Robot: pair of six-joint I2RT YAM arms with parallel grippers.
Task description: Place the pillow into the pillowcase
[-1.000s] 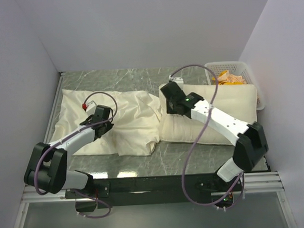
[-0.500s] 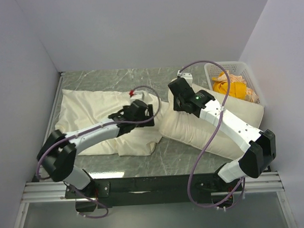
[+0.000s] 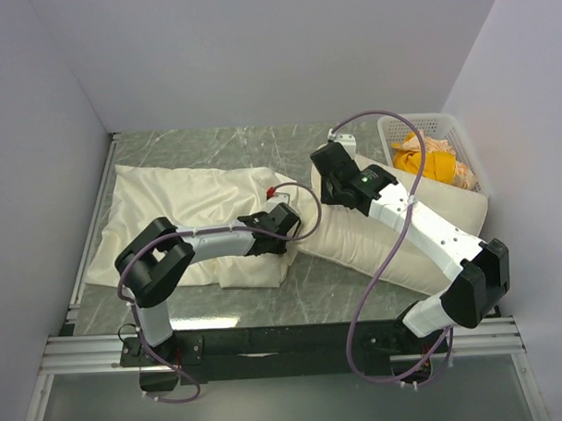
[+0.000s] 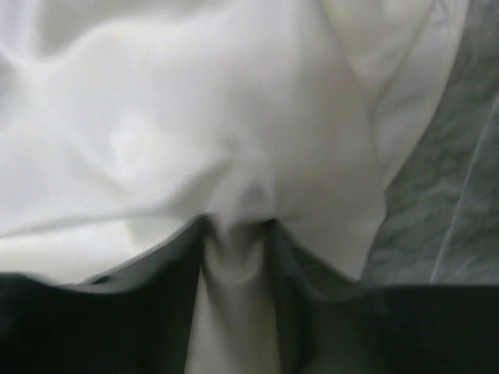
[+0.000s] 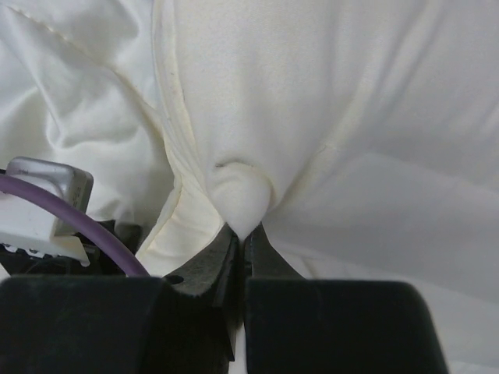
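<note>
Pillow (image 3: 337, 241), plump and cream, lies right of centre on the grey marbled desk (image 3: 312, 297). The right fingers (image 5: 243, 236) are clamped tight on a nub of its edge. Pillowcase (image 3: 188, 195), thin, wrinkled and sheeny, spreads at left, and the left fingers (image 4: 238, 249) are closing on a gathered fold of it. Upper right, a white basket (image 3: 444, 120) holds orange-yellow cloth (image 3: 432, 164). Pale lilac walls enclose three sides.

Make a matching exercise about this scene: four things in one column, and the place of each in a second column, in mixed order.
Things:
1. pillow
2. pillowcase
3. white basket
4. orange-yellow cloth

Places:
A. far right corner of the table
B. inside the basket
C. left half of the table, wrinkled
D. right half of the table, edge pinched by the right gripper

Pairs: 1-D, 2-C, 3-A, 4-B
</note>
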